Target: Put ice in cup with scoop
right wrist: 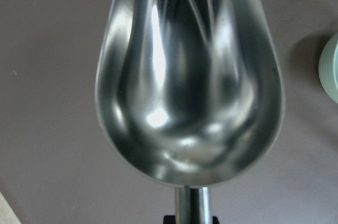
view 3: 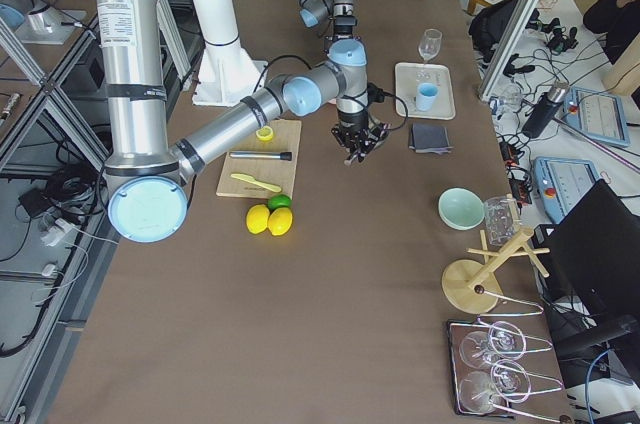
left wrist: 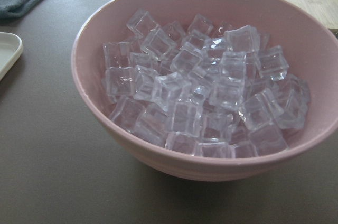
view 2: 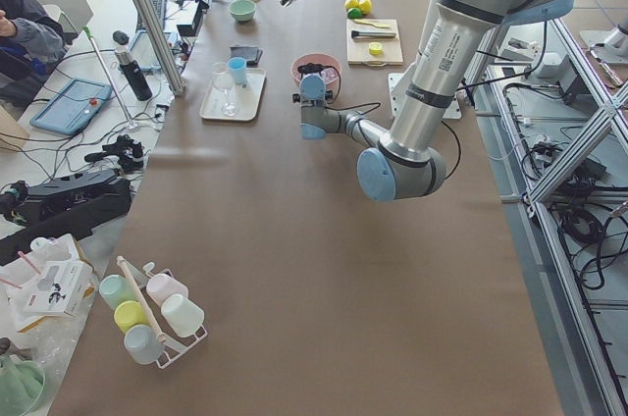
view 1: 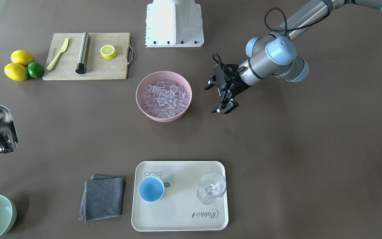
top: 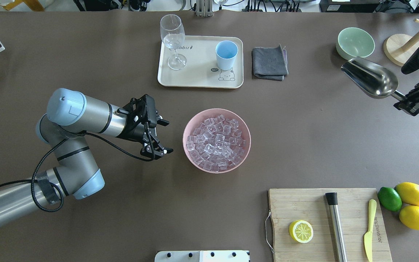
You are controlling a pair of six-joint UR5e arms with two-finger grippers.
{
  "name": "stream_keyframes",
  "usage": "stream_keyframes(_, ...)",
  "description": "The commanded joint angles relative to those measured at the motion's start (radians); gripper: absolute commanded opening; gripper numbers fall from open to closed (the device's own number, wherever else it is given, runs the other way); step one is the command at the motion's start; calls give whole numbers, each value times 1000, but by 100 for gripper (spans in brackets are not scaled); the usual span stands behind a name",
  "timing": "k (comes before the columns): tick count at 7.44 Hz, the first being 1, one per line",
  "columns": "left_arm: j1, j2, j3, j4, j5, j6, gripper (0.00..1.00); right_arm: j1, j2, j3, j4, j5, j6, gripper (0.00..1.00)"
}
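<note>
The ice (top: 216,140) fills a pink bowl (top: 191,125) at the table's middle; it also fills the left wrist view (left wrist: 200,92). The light-blue cup (top: 226,54) stands upright and empty on a cream tray (top: 198,78) at the far side. The steel scoop (top: 371,78) is held in the air at the right, far from the bowl. Its trough is empty in the right wrist view (right wrist: 187,76). My right gripper (top: 409,103) is shut on the scoop's bar handle. My left gripper (top: 167,136) is open and empty, just left of the pink bowl.
A clear stemmed glass (top: 173,40) shares the tray. A grey cloth (top: 269,62) lies right of the tray and a pale green bowl (top: 355,43) stands beyond it. A cutting board (top: 327,223) with a lemon half, steel cylinder and yellow knife lies near right, beside lemons (top: 413,205).
</note>
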Motion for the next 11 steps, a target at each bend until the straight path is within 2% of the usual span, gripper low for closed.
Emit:
stream_keyframes(1, 23, -37, 64, -27, 27, 93, 98, -126, 235, 131, -484, -110, -293, 0)
stream_keyframes(2, 23, -52, 76, -27, 29, 93, 98, -147, 318, 128, -587, -113, -324, 0)
stream_keyframes(3, 23, -61, 91, -27, 29, 93, 98, -161, 367, 108, -640, -148, -408, 0)
stream_keyframes(5, 25, -87, 125, -26, 27, 92, 98, -253, 462, 84, -763, -198, -425, 0)
stream_keyframes(7, 26, -103, 138, -24, 27, 89, 98, -273, 553, 20, -788, -283, -546, 0)
stream_keyframes(8, 28, -106, 138, -24, 29, 84, 98, -287, 635, -54, -805, -286, -540, 0)
stream_keyframes(9, 31, -109, 139, -23, 29, 83, 98, -325, 669, -102, -805, -321, -533, 0)
stream_keyframes(11, 37, -110, 139, -23, 29, 83, 98, -401, 691, -132, -805, -381, -459, 0)
